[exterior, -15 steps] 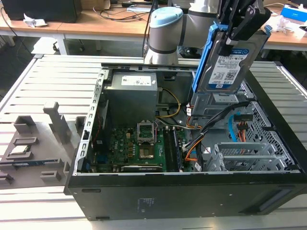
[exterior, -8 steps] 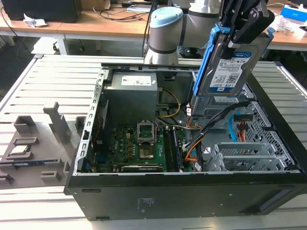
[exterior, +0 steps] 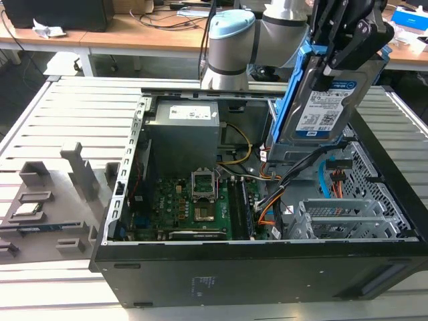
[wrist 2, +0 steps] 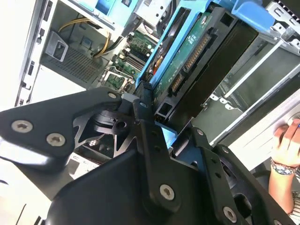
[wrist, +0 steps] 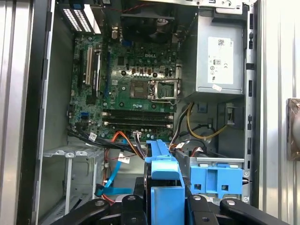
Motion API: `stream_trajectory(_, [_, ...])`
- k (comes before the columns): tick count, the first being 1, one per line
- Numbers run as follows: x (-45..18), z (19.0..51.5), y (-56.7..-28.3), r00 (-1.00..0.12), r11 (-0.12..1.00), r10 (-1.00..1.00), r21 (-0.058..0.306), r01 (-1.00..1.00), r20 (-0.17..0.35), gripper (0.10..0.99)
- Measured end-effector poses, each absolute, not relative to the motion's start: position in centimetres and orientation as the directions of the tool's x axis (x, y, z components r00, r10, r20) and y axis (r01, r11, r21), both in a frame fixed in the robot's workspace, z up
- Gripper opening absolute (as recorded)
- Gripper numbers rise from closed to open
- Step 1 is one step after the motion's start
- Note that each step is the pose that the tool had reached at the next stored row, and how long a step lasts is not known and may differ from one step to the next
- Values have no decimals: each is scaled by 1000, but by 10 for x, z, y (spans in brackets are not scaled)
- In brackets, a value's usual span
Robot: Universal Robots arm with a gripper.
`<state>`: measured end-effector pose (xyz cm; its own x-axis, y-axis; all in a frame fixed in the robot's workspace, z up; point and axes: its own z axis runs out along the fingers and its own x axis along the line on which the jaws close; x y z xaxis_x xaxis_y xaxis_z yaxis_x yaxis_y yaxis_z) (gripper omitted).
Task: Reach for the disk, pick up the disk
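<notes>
The gripper (exterior: 348, 50) is clamped on the disk (exterior: 328, 100), which hangs upright below its fingers, lifted above the open computer case (exterior: 267, 267).

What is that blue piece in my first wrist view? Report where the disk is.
Observer: That is the disk's carrier. In the exterior view the gripper is shut on the disk, holding it upright over the open case.
Operator: Describe its other side.
Observer: The second wrist view shows a green circuit board on it.
Operator: Check for anyone nearby.
Observer: A hand is beside the case in the second wrist view.
</notes>
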<state>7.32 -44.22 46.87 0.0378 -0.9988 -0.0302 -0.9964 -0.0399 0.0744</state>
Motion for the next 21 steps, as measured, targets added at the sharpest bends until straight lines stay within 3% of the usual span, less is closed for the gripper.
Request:
stream_trajectory(6, [73,470,-455,38,-40,-999,75,-996,-29,365])
stream_trajectory(12, [73,507,-455,38,-39,-999,75,-996,-19,365])
stream_trajectory(21, [73,510,-457,38,-39,-999,75,-996,-19,365])
